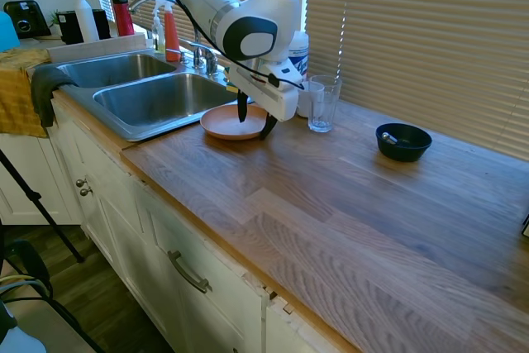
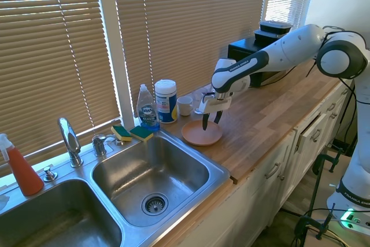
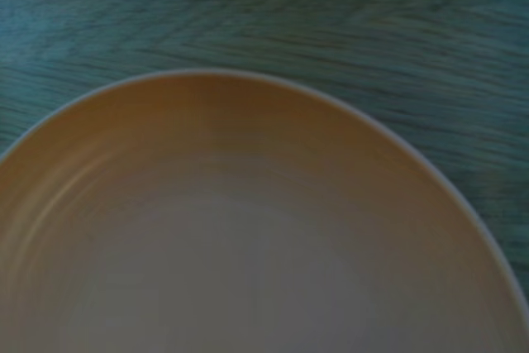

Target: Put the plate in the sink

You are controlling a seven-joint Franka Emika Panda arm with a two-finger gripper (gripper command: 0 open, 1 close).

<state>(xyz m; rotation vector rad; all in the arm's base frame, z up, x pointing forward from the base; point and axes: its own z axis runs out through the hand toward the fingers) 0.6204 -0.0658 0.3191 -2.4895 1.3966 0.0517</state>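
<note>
Spread apart and pointing down, the jaws of the gripper (image 1: 254, 121) straddle the rim of the plate (image 1: 229, 123), one dark finger over the plate's inside and the other just outside its edge at about 3 o'clock in the first exterior view; whether the fingers touch the plate cannot be told. That plate is round, shallow and salmon-pink with a low raised rim, and it lies flat on the wooden counter (image 1: 347, 204), just beside the steel rim of the sink (image 1: 124, 126). Its 9 o'clock edge sits almost against that rim. Near the plate, at 2 o'clock, stands a clear drinking glass (image 1: 323, 103), and further along at 3 o'clock rests a small dark bowl (image 1: 403, 141), well apart from the plate. Bare wood stretches toward the counter's front edge. From the second exterior view come details hidden in the first: the nearer basin's drain (image 2: 154, 204), two sponges (image 2: 132, 133) and a dish-soap bottle (image 2: 147, 108) behind the basin. Close up, the wrist view shows only the plate's curved rim and smooth inside against wood grain.
</note>
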